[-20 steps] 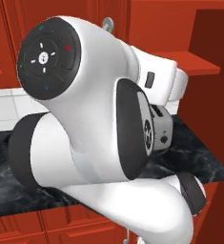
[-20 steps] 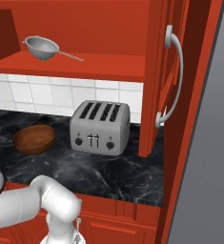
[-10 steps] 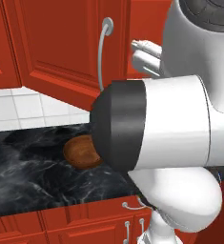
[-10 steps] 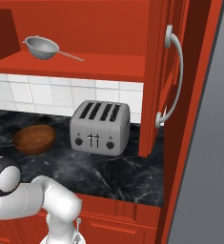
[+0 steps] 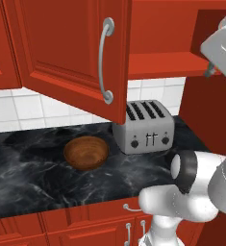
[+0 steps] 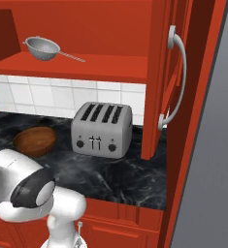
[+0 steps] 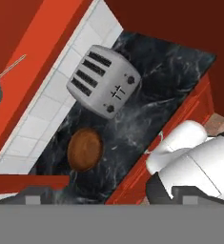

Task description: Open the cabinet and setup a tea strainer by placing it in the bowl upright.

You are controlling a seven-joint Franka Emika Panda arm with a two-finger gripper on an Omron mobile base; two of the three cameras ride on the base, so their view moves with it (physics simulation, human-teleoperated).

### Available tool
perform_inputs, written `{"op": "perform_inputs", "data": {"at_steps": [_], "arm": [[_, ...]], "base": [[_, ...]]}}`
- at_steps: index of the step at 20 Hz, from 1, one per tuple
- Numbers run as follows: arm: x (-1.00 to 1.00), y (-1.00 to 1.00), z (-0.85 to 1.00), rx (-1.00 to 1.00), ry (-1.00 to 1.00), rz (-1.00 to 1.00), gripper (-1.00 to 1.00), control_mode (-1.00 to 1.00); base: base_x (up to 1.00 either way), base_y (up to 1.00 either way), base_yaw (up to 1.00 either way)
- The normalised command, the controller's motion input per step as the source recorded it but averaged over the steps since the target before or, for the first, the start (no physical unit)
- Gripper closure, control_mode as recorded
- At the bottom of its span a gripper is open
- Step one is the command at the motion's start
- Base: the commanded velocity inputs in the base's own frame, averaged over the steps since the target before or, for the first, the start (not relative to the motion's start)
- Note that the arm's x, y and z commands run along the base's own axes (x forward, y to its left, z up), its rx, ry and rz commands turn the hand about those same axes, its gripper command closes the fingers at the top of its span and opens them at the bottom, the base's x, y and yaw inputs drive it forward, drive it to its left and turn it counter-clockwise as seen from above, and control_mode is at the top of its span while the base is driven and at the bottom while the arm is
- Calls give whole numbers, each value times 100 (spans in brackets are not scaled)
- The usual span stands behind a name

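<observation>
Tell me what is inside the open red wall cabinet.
On the cabinet's red shelf lies the tea strainer, its handle pointing right. In the right base view nothing else shows on the shelf; its far left end is out of the picture.

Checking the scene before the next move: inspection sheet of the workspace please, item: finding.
Surface: black marble counter, white tile backsplash behind.
Cabinet: both doors swung open, red shelf exposed.
Tea strainer: on the shelf, basket rim up, handle pointing right; not yet in the bowl.
Bowl: on the counter left of the toaster, empty, upright.
Clutter: silver four-slot toaster against the backsplash, apart from the bowl.
Gripper: open, holding nothing; fingertips far apart at the bottom edge of the hand view.
Cables: nothing seen.
Surroundings: low red cabinets under the counter.
</observation>
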Motion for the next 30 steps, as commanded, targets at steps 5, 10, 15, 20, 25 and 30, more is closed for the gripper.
{"op": "perform_inputs", "data": {"at_steps": [5,10,15,20,25,30], "arm": [[5,-9,-32,50,31,3,-100,-100],[4,0,-6,25,51,0,-100,-100],[27,27,-16,25,25,0,-100,-100],[53,42,2,17,1,0,-100,-100],[60,53,0,9,-1,0,-100,-100],[59,35,-17,-1,-12,0,-100,-100]], "base": [[0,0,0],[0,0,0],[0,0,0],[0,0,0],[0,0,0],[0,0,0]]}}
